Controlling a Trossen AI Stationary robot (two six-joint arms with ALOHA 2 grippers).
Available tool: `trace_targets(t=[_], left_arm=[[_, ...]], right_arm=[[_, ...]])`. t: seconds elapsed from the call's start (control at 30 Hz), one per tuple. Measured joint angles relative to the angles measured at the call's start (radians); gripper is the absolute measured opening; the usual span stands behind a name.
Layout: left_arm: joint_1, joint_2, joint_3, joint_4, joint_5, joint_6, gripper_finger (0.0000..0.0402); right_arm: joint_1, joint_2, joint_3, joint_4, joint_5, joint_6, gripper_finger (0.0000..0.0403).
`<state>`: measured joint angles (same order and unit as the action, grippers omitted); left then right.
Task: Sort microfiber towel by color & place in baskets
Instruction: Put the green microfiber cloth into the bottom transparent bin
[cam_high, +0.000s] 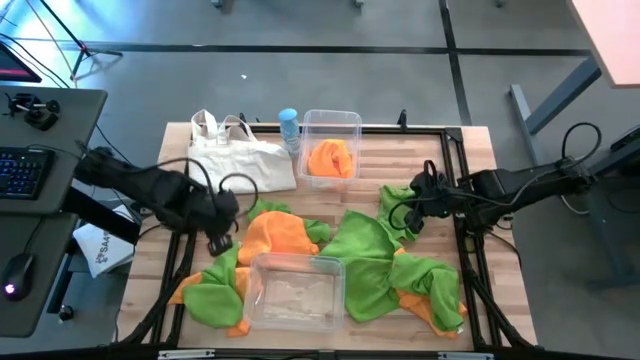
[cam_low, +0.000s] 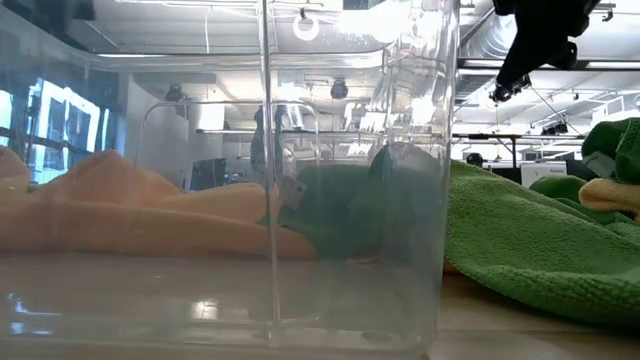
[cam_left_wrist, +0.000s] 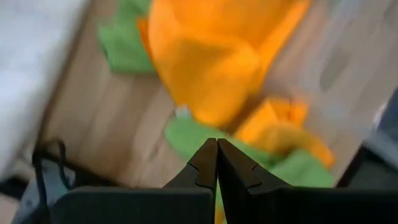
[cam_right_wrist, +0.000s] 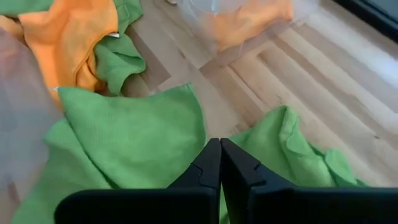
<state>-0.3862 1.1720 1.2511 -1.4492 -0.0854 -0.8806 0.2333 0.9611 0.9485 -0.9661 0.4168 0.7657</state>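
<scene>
The wooden desk (cam_high: 470, 150) is covered with soft towels, some orange and some green, all mixed up in a messy pile. Two clear baskets sit on it. The far basket (cam_high: 330, 122) has one orange towel (cam_high: 331, 160) inside, so that looks like the home for orange ones. The near basket (cam_high: 293, 295) has nothing in it yet, so I think the green ones are meant to go there.

The left claw (cam_high: 221, 243) hangs high over the left side of the pile, just beside a big orange towel (cam_high: 278, 233). In the left wrist view its two fingers (cam_left_wrist: 205, 165) are pressed together with nothing between them. It seems to be moving toward the green cloth at the front left, maybe to grab it next.

The right claw (cam_high: 411, 221) is over the right side of the desk, well above a crumpled green towel (cam_high: 398, 203). In the right wrist view its fingers (cam_right_wrist: 211, 163) are also closed tight and hold nothing. A wide green towel (cam_high: 372, 262) lies spread out between the two arms, draped partly over orange ones near the front edge.

A white bag (cam_high: 238, 157) and a blue bottle (cam_high: 289, 128) sit at the back, out of the way.

Most of the sorting is not done yet. The towels lie on top of each other, so a claw could pull up two colors at once.
</scene>
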Motion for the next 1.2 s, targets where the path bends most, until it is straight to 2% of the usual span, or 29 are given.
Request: trace_targets(t=[0.17, 0.33, 0.47, 0.7, 0.93, 1.07, 1.2], left_arm=[[-0.052, 0.033, -0.05, -0.008, 0.013, -0.108, 0.0], [-0.097, 0.047, -0.105, 0.005, 0.126, -0.229, 0.0], [-0.185, 0.047, -0.149, 0.063, 0.171, -0.261, 0.0003], [-0.345, 0.05, -0.19, 0.184, 0.229, -0.341, 0.0051], [-0.452, 0.107, -0.191, 0.213, 0.182, -0.305, 0.0109], [-0.492, 0.173, -0.19, 0.315, 0.143, -0.129, 0.0114], [-0.5, 0.25, -0.19, 0.358, 0.139, -0.055, 0.0111]], right_arm=[[0.0, 0.0, 0.0, 0.0, 0.007, -0.023, 0.0], [0.0, 0.0, 0.0, 0.0, 0.038, -0.025, 0.0], [0.0, 0.0, 0.0, 0.0, 0.051, -0.024, 0.0], [0.0, 0.0, 0.0, 0.007, 0.052, -0.004, 0.0], [-0.005, 0.001, 0.0, 0.007, 0.076, 0.025, 0.0], [-0.005, 0.0, 0.0, 0.007, 0.099, 0.064, 0.0], [-0.005, 0.0, 0.0, 0.007, 0.1, 0.068, 0.0]])
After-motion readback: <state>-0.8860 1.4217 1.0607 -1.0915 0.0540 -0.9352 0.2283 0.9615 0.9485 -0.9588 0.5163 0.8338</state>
